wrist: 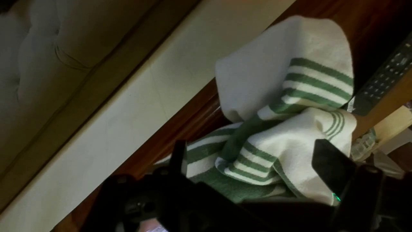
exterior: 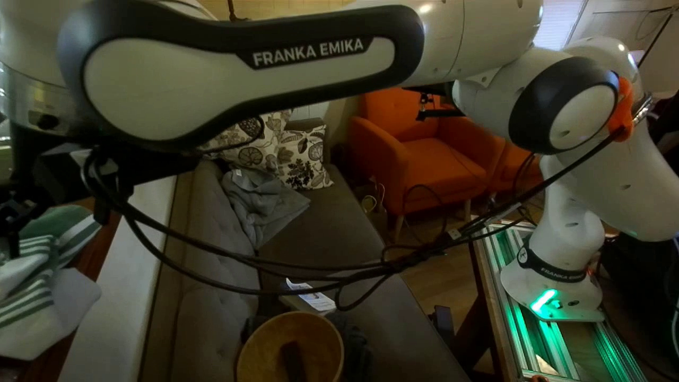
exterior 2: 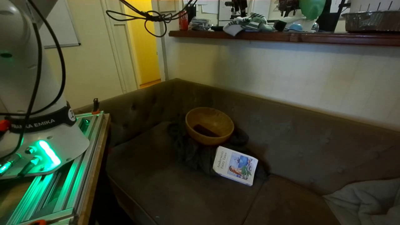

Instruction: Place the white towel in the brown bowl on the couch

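The white towel (wrist: 289,135) with green stripes lies crumpled on a dark wooden ledge; it shows also in both exterior views (exterior: 32,323) (exterior 2: 247,23). My gripper (wrist: 251,148) is open, its fingers apart over the towel's folds. In an exterior view the gripper (exterior: 55,228) is at the left edge by the towel. I cannot tell whether the fingertips touch the cloth. The brown bowl (exterior 2: 220,120) stands on the couch with a dark brown block inside; it shows only in the exterior views.
The couch (exterior 2: 312,147) backs onto the wall below the ledge (exterior 2: 268,36). A book (exterior 2: 236,165) lies by the bowl on dark cloth. A remote (wrist: 383,77) lies beside the towel. A foil tray (exterior 2: 372,22) and red can (exterior 2: 183,20) stand on the ledge. Cables (exterior: 318,286) hang from the arm.
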You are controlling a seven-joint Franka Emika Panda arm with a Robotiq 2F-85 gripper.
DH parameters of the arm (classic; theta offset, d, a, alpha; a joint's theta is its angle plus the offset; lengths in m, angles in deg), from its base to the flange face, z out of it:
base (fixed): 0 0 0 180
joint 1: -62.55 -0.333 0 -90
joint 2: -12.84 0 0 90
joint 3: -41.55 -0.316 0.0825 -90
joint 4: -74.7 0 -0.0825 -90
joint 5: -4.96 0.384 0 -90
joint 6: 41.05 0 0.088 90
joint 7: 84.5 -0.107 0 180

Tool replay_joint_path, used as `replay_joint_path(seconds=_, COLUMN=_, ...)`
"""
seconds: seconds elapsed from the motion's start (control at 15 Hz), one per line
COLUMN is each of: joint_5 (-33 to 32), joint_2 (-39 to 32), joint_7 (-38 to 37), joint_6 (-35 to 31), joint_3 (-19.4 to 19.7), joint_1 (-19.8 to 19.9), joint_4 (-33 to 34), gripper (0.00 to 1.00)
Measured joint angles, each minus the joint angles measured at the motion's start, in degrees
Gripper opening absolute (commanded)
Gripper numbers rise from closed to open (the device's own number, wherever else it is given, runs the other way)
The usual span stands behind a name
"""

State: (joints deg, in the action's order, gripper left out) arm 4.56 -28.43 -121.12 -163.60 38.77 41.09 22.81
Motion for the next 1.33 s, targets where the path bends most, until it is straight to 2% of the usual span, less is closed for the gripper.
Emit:
replay_joint_path(seconds=0.27, joint_5=-0.3, joint_2=-2.0, joint_7=-0.6, joint_6=1.5, joint_3=0.4, joint_1=-0.5, joint_4=3.9, gripper=1.00)
replay_joint_path(seconds=0.6, joint_5=-1.2, joint_2=-3.2, joint_7=-8.2, joint_6=-6.3, joint_3=4.2, joint_1=-2.3, joint_4=3.9, gripper=1.00)
replay_joint_path(seconds=1.0, joint_5=-5.2, joint_2=-8.2, joint_7=-10.8, joint_6=-14.2, joint_3=8.9, joint_1=-6.7, joint_4=4.0, gripper=1.00)
replay_joint_path(seconds=1.07, joint_5=-5.9, joint_2=-9.2, joint_7=-11.3, joint_6=-15.4, joint_3=9.9, joint_1=-7.4, joint_4=4.2, gripper=0.76)
replay_joint_path(seconds=1.13, joint_5=-6.6, joint_2=-10.1, joint_7=-11.8, joint_6=-16.5, joint_3=10.9, joint_1=-8.1, joint_4=4.5, gripper=0.74)
replay_joint_path(seconds=1.33, joint_5=-7.6, joint_2=-12.3, joint_7=-13.1, joint_6=-18.0, joint_3=13.7, joint_1=-9.7, joint_4=6.2, gripper=0.50)
